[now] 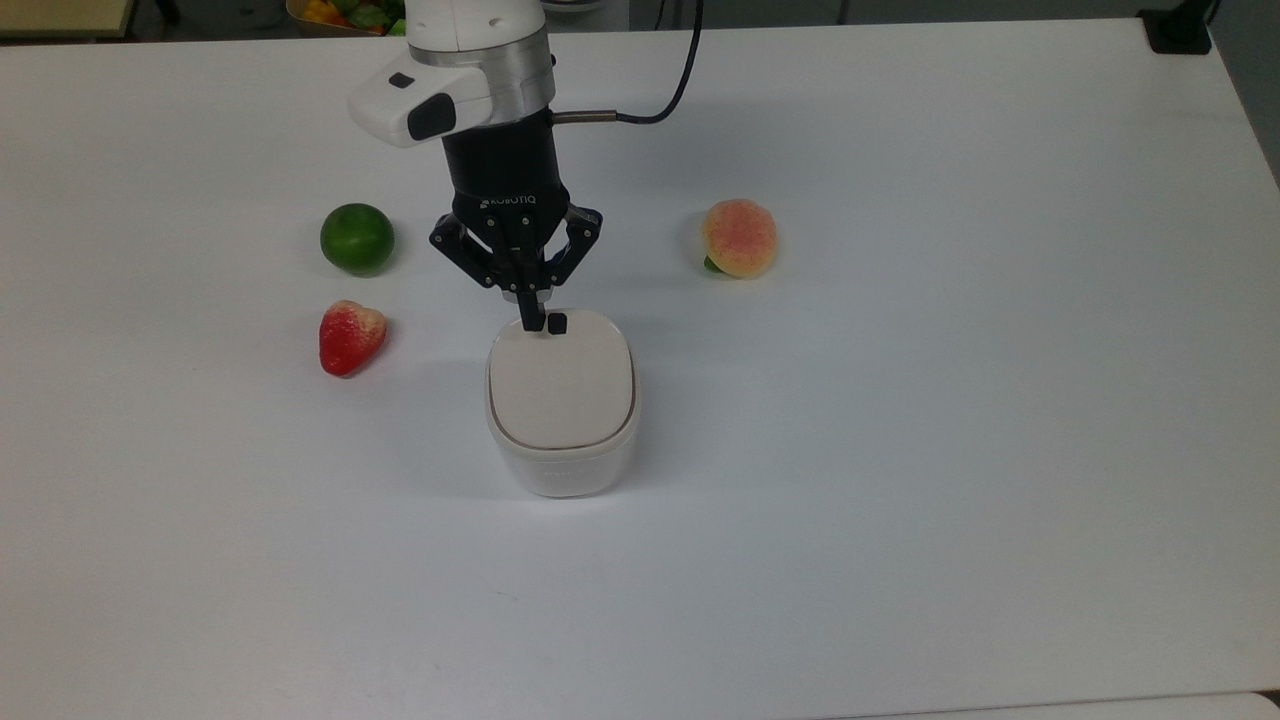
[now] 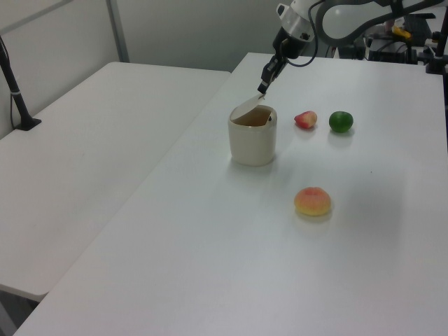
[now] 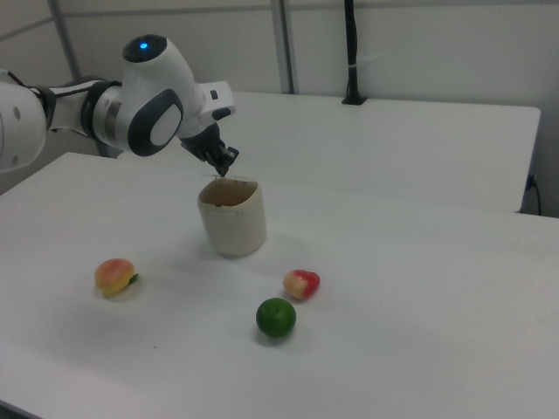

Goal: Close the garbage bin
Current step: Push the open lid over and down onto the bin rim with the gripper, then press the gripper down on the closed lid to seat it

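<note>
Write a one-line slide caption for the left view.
Gripper pressing the raised beige lid down over the white garbage bin beside three toy fruits.

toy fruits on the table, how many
3. In the top view, the lime and the strawberry lie to the left of the garbage bin; the peach lies to the right. More fruit sits in a container at the top edge, off the table.
</note>
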Motion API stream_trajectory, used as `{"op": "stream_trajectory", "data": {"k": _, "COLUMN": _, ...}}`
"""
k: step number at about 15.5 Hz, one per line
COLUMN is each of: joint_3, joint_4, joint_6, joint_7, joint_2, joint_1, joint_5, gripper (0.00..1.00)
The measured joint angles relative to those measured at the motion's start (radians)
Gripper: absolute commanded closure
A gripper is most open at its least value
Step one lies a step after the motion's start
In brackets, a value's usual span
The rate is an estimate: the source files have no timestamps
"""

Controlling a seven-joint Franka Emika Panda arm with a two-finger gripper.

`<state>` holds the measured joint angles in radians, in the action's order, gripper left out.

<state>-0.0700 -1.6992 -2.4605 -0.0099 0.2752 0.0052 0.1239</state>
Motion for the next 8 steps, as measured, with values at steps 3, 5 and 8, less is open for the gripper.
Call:
{"op": "stream_trajectory", "data": {"k": 3, "joint_3": 0.0, "joint_4": -0.02, "joint_6": 0.012, "joint_7": -0.005, "joint_2": 0.0, "joint_1": 0.0, "joint_5": 0.0, "gripper": 1.0}}
{"op": "stream_trajectory", "data": {"k": 5, "joint_3": 0.0, "joint_4": -0.039, "joint_6": 0.012, "joint_7": -0.008, "joint_2": 0.0, "joint_1": 0.0, "joint_5": -0.001, "gripper": 1.0}}
{"op": "stream_trajectory", "data": {"k": 8, "joint_3": 0.0, "joint_4": -0.061, "joint_6": 0.012, "joint_7": -0.008, "joint_2": 0.002, "joint_1": 0.0, "joint_5": -0.024, "gripper": 1.0}}
